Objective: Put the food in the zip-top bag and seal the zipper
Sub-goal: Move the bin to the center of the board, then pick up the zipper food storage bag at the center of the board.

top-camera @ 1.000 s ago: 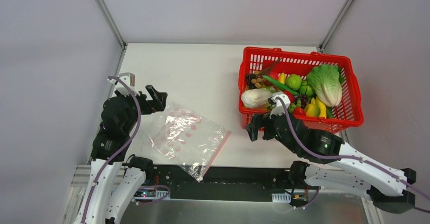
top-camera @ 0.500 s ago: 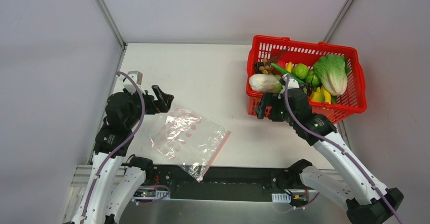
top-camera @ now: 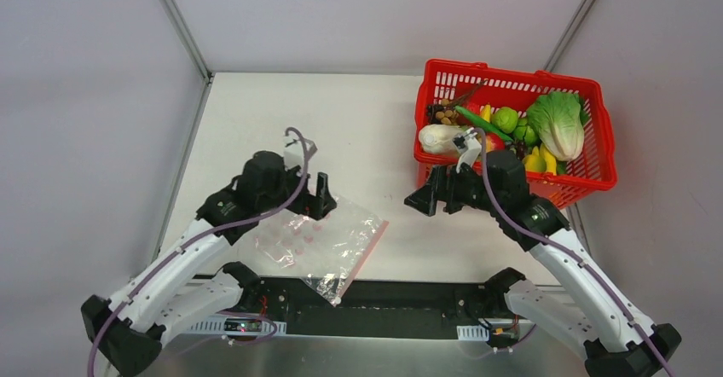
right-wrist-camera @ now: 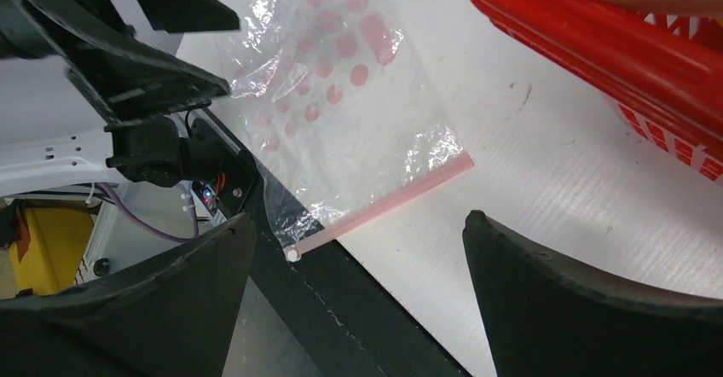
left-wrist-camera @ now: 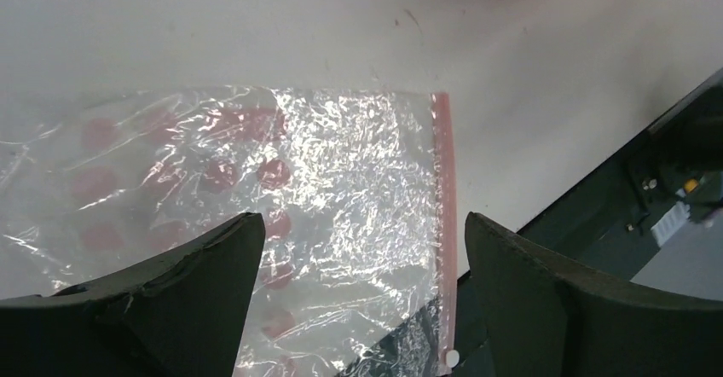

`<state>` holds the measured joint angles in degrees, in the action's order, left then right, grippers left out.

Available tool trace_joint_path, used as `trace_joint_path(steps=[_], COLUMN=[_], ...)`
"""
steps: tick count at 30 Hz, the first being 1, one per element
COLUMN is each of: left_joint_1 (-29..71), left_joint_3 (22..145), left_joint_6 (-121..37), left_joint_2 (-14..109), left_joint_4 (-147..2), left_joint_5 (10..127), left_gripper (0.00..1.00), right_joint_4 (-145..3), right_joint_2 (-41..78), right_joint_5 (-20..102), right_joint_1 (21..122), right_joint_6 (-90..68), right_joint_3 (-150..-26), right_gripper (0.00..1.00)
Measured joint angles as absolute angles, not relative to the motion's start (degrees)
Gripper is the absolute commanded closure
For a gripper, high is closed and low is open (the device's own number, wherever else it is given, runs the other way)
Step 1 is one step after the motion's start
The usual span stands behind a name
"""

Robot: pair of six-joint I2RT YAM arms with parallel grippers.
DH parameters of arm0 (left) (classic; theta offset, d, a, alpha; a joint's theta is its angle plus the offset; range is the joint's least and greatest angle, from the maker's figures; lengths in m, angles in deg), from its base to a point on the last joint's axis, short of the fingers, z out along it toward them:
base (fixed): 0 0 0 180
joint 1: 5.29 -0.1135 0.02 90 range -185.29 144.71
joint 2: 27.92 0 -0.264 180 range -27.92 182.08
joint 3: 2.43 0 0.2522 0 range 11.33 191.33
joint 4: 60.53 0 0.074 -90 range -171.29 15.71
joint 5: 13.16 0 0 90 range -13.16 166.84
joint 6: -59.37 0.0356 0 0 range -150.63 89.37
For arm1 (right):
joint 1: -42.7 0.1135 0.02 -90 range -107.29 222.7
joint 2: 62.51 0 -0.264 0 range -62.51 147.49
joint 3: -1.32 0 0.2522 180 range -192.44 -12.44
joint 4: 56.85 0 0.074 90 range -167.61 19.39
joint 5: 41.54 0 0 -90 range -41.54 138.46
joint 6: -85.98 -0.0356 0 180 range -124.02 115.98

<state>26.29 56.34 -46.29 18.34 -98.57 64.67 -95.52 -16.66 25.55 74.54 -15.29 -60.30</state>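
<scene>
- While all the food (top-camera: 510,130) sits in the red basket (top-camera: 598,182) at far right in the top view, nothing has been loaded into the zip-top bag (top-camera: 309,239). It lies flat at near left on the table (top-camera: 358,121), with one corner overhanging the near edge, and could be dragged off by any nearward push.
- Top view: the left gripper (top-camera: 323,200) is held over the bag's far side, and the right gripper (top-camera: 424,202) between bag and basket. Both have jaws apart and nothing is held. A clash is likely if the same end of the zipper (top-camera: 365,253) is approached by both.
- Left wrist view: the jaws are spread wide, with dotted film and the pink strip framed between them. The film is crinkly and glossy. Both layers could be pinched together, so the mouth would be kept shut, or the film could slip out.
- Whether the mouth is already pressed shut cannot be told.
- Right wrist view: the jaws are apart and empty. The strip's near end is seen over the black rail, off the table, so no backing is given for pressing there.
- The basket wall is seen at far right in the same view, and the basket could be shoved or tipped when food is reached for.
</scene>
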Motion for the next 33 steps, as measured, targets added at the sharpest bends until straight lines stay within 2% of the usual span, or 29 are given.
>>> trace_joint_path(steps=[2,4,10,15,24,26,33], left_joint_1=[31.7,37.9,55.4,63.8,68.3,68.3,68.3], left_joint_3=[55.8,54.5,52.3,52.5,53.3,53.3,53.2], left_joint_6=[-46.4,-47.5,-52.7,-56.1,-58.8,-59.1,-59.9], left_joint_2=[20.7,23.5,35.6,44.9,53.4,53.7,54.4], left_joint_4=[-98.7,-98.4,-95.1,-91.0,-88.1,-87.9,-86.9], left_joint_5=[67.5,71.6,83.2,88.6,90.8,90.8,90.8], left_gripper=[0.18,0.21,0.25,0.27,0.36,0.43,0.55], right_joint_4=[-94.4,-92.6,-88.8,-87.2,-86.0,-85.6,-84.1], right_joint_2=[-17.6,-19.2,-22.8,-23.9,-27.4,-28.2,-29.1], right_joint_5=[25.5,26.2,32.2,36.8,45.7,47.7,51.3], right_joint_1=[74.6,74.6,74.7,74.7,74.7,74.7,74.7], right_joint_6=[-15.3,-15.3,-17.3,-18.6,-21.7,-22.3,-23.6], right_joint_3=[-59.6,-58.5,-57.1,-55.9,-52.8,-52.3,-51.3], right_gripper=[0.05,0.11,0.18,0.24,0.30,0.30,0.31])
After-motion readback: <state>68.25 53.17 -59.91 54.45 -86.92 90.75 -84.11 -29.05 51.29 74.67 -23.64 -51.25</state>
